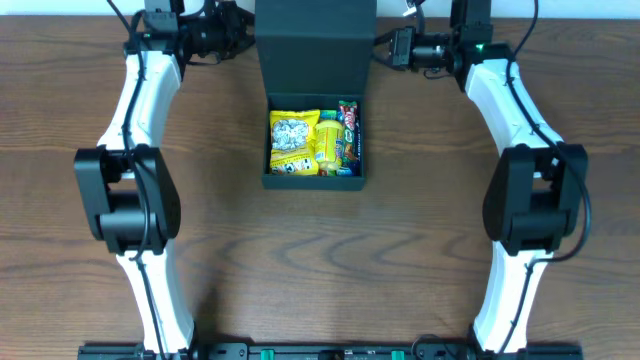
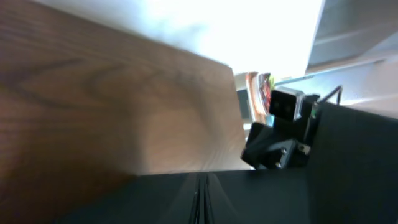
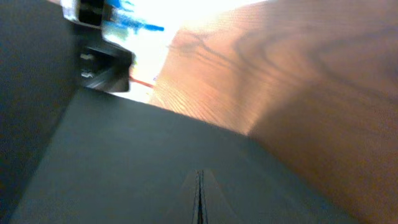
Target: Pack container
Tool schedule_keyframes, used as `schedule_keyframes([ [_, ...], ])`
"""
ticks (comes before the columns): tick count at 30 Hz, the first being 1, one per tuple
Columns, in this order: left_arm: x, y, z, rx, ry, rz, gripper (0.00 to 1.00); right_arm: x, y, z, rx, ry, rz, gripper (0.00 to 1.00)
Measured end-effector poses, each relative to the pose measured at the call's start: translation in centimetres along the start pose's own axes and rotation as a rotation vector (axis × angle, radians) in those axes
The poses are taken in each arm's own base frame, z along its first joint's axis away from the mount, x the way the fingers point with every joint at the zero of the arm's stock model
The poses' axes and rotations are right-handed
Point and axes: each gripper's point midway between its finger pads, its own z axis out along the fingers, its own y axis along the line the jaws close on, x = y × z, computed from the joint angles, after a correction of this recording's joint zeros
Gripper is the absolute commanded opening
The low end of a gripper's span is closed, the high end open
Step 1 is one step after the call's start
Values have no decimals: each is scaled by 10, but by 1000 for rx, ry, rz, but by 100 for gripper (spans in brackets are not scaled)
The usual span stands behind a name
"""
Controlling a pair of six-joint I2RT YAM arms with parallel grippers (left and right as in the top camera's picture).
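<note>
While container [image 1: 314, 60] lid stands up, left claw [image 1: 245, 41], right claw [image 1: 386, 48] flank it; grip unclear.

container [image 1: 313, 182]: showing dark green
snack packet [image 1: 292, 143]: showing yellow with white-and-black print
table [image 1: 400, 240]: showing brown wood grain
arms [image 1: 150, 90]: showing white and black
</note>
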Motion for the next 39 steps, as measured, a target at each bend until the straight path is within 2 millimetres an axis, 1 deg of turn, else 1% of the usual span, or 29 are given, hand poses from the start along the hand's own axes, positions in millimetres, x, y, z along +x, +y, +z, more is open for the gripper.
schedule_keyframes([
  [3,11,-13,-10,-25,26,26,6,16,2,-3,88,42,18,1],
  [5,20,-20,-18,-56,42,42,6,27,8,-4,140,73,3,1],
  [8,34,-26,-28,-116,68,63,6,38,17,-6,192,111,-26,1],
  [10,39,-27,-32,-159,75,84,6,44,18,-7,235,129,-40,1],
  [12,41,-26,-36,-205,73,115,6,50,14,-9,287,145,-41,1],
  [17,48,-18,-44,-314,80,135,6,61,-7,-19,425,181,-14,1],
  [20,56,-19,-55,-363,97,132,6,63,-9,-28,478,183,-12,2],
  [23,69,-29,-75,-390,120,119,6,60,7,-43,511,164,-31,2],
  [24,73,-33,-82,-399,125,120,6,59,17,-50,520,153,-42,2],
  [25,78,-39,-96,-413,128,129,6,58,30,-61,529,141,-58,2],
  [27,85,-48,-112,-422,136,159,6,60,51,-79,551,127,-83,2],
  [29,92,-57,-122,-426,152,213,6,65,64,-90,568,121,-101,2],
  [30,96,-62,-121,-421,166,250,6,73,70,-93,577,132,-105,2],
  [32,103,-70,-108,-406,204,331,6,91,73,-91,596,163,-110,1],
  [34,110,-74,-86,-390,242,406,6,112,67,-85,621,201,-92,2],
  [35,117,-73,-72,-376,269,437,6,125,63,-83,635,222,-73,2],
  [36,123,-72,-64,-366,289,449,6,137,59,-82,648,236,-56,2],
  [37,136,-68,-47,-348,335,460,6,150,55,-83,663,248,-33,2],
  [39,157,-53,-28,-335,411,449,6,169,53,-91,680,232,-11,2],
])
